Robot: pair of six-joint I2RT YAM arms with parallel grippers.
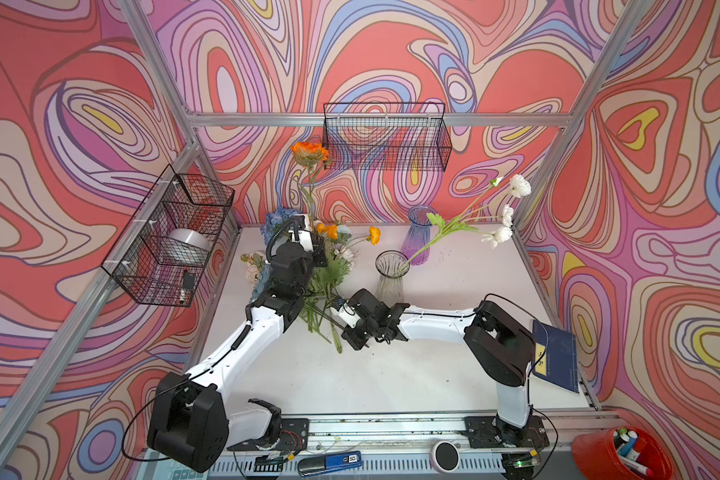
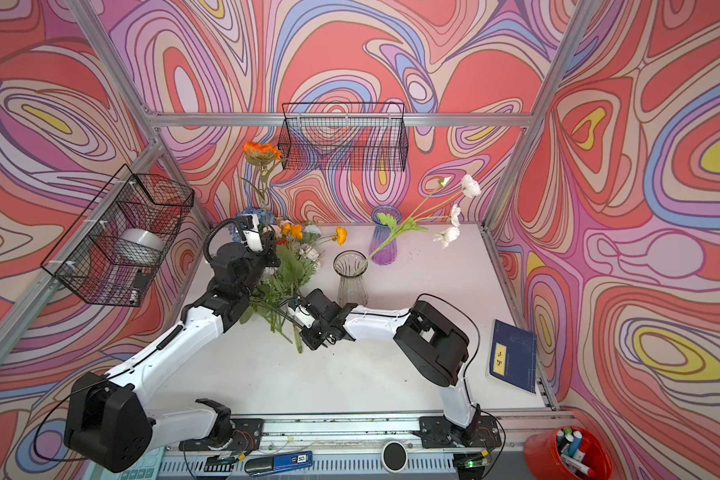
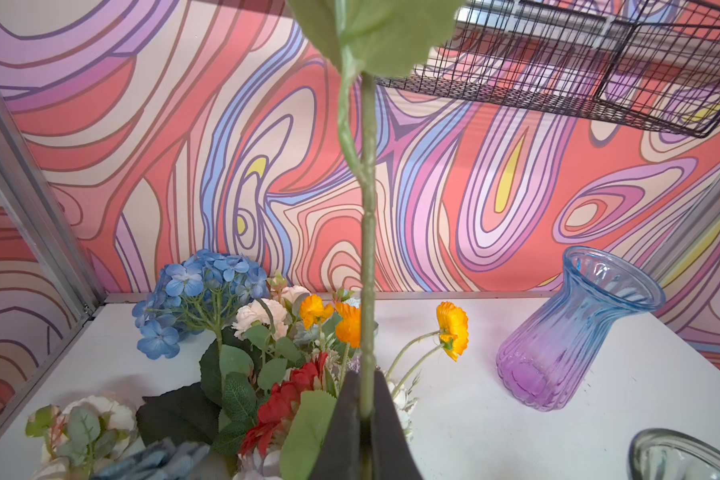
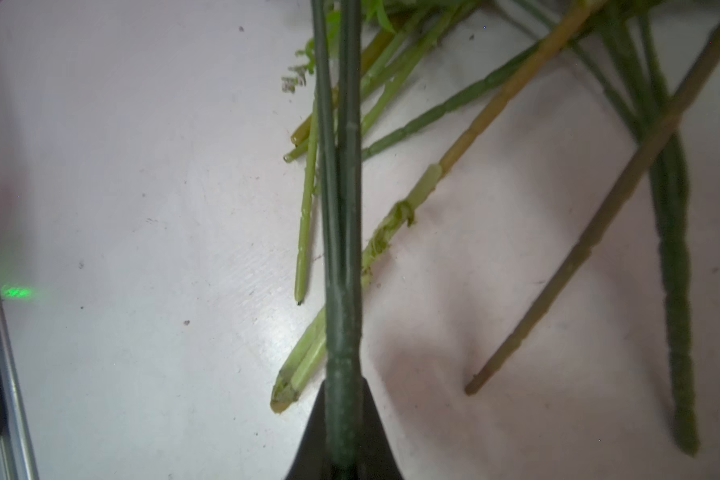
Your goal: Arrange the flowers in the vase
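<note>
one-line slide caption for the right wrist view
Right gripper shut on a dark green flower stem over loose stems lying on the white table.

The whole table (image 1: pixel 391 374) is seen from above in both top views, and stems (image 4: pixel 341 208) are viewed closely from each wrist.

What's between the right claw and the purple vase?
A clear glass vase holding white flowers stands between the right gripper and the purple vase, in both top views.

Relative to white tabletop (image 1: pixel 391 374): long black wire basket (image 1: pixel 385 137) above far edge; compartmented black wire basket (image 1: pixel 167 237) above left edge, silver round tin (image 1: pixel 188 245) inside; dark blue book (image 1: pixel 555 359) at right edge.
</note>
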